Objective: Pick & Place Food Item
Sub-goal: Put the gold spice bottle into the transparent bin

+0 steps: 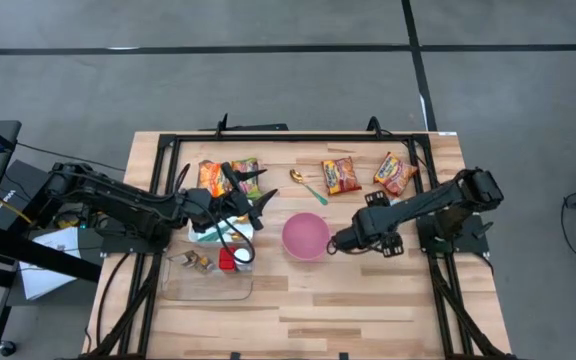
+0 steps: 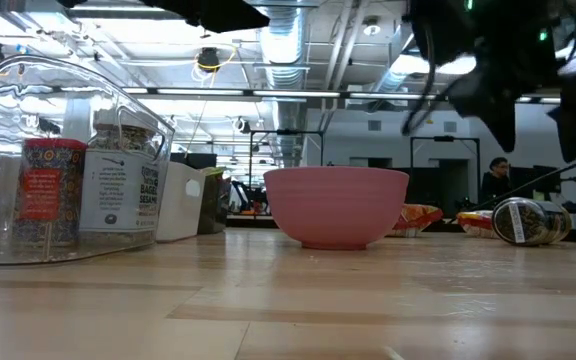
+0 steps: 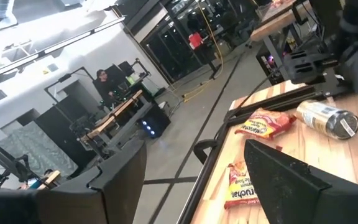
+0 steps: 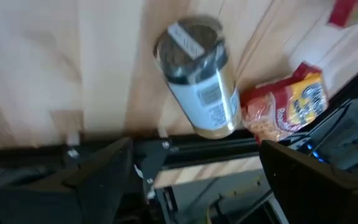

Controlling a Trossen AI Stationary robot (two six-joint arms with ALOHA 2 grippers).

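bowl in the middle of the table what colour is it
Pink. The bowl shows best in the low view, plain with no pattern.

- The counter [image 1: 368, 290] is pale wood planks, smooth and lightly sheened.
- The pink bowl [image 2: 335, 205] looks like matt plastic.
- The clear bin [image 2: 118, 120] is glossy transparent plastic.
- The jar [image 4: 197, 78] is shiny, with a paper label.

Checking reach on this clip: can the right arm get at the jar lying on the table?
Probably yes. The right hand is open with the jar lying on its side right ahead, nothing between them. The snack packet beside it hardly intrudes.
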